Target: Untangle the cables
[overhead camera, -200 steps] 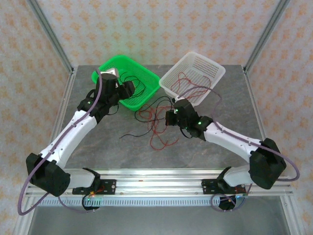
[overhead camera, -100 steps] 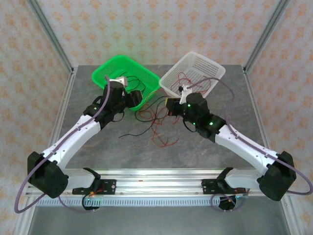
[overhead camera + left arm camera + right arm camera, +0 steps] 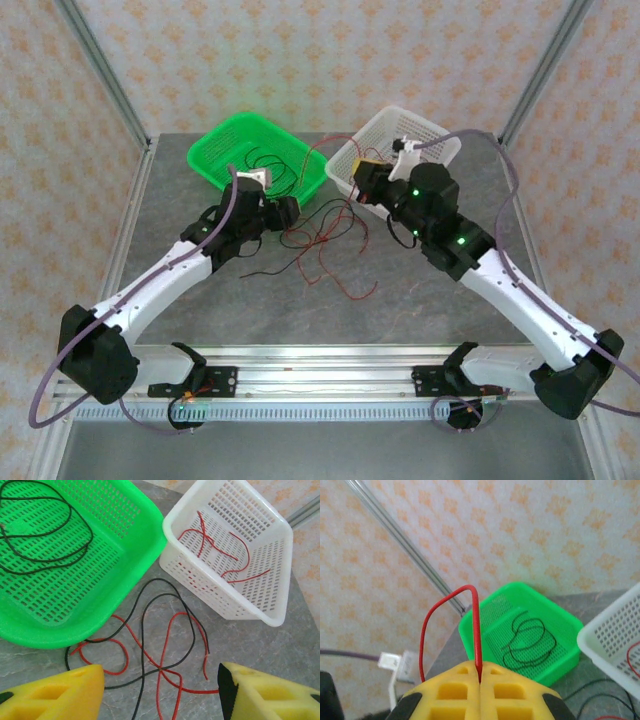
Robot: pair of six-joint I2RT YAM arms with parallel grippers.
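On the grey stone-look desk (image 3: 300, 320), between the two arms, a loose tangle of thin red and black cables (image 3: 318, 240), looped and crossed over each other. Hard to tell which piece joins which where they cross. In the left wrist view, the same tangle just in front of both baskets, its near ends cut off by the bottom edge and by the yellow left fingers (image 3: 55, 695). Spread wide apart, holding nothing, hanging above the tangle.

In the green plastic basket with slots (image 3: 215, 160), a few black cables (image 3: 50, 545) curled in rings, cut off at the left edge in the left wrist view. In the white plastic basket with holes (image 3: 220, 597), some red cables (image 3: 225, 555) bent across the bottom. From the top, partly hidden behind the right arm.

Near the left corner of the white basket, yellow right fingers (image 3: 455, 692) pressed tight together on one thin red cable (image 3: 476, 630). Straight up from the seam, then bent over like a hook and down the left side. Lower end hidden behind the fingers.
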